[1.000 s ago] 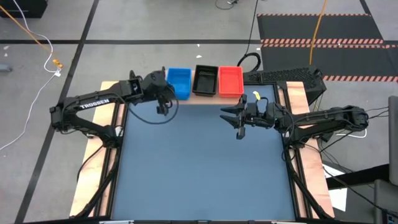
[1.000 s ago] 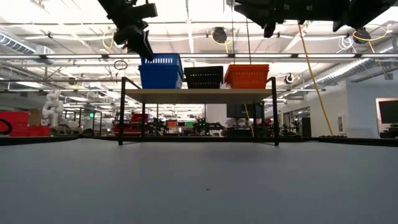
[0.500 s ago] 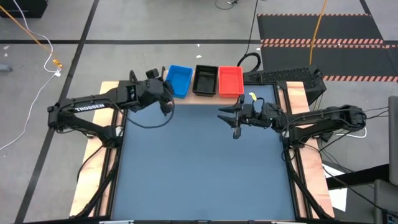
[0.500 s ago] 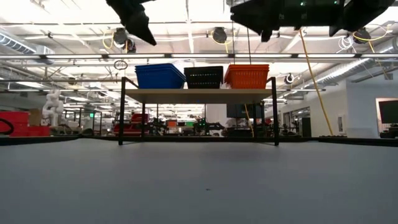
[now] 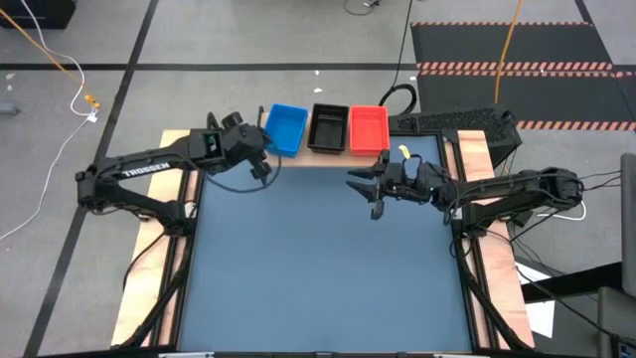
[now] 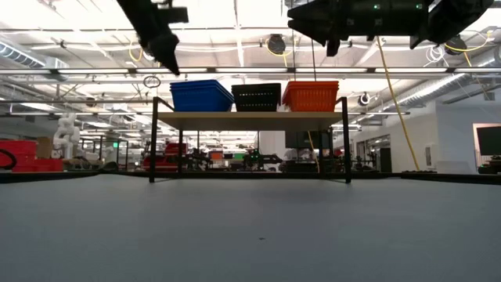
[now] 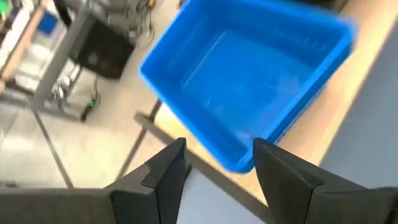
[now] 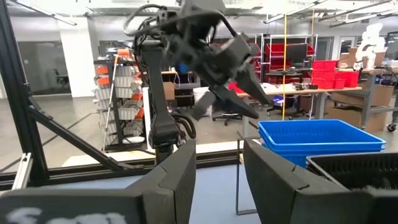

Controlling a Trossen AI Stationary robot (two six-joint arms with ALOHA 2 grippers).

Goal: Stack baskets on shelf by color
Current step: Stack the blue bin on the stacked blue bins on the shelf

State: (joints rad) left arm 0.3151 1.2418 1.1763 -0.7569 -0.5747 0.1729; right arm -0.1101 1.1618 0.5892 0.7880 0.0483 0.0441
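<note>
Two dark arms; white TROSSEN lettering on left arm (image 5: 139, 169); black cables looping; angular dark jaws.

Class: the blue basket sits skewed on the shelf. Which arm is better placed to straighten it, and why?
Probably the left. Its open gripper hovers right beside the blue basket at the shelf's left end. The right gripper, also open, hangs over the table below the red basket, farther away.

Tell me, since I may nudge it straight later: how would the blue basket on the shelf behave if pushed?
The blue basket looks like thin, stiff plastic, so probably light and apt to slide on the shelf. It sits askew at the shelf's end, so a hard push might send it off. Its low, wide shape should resist tipping.
</note>
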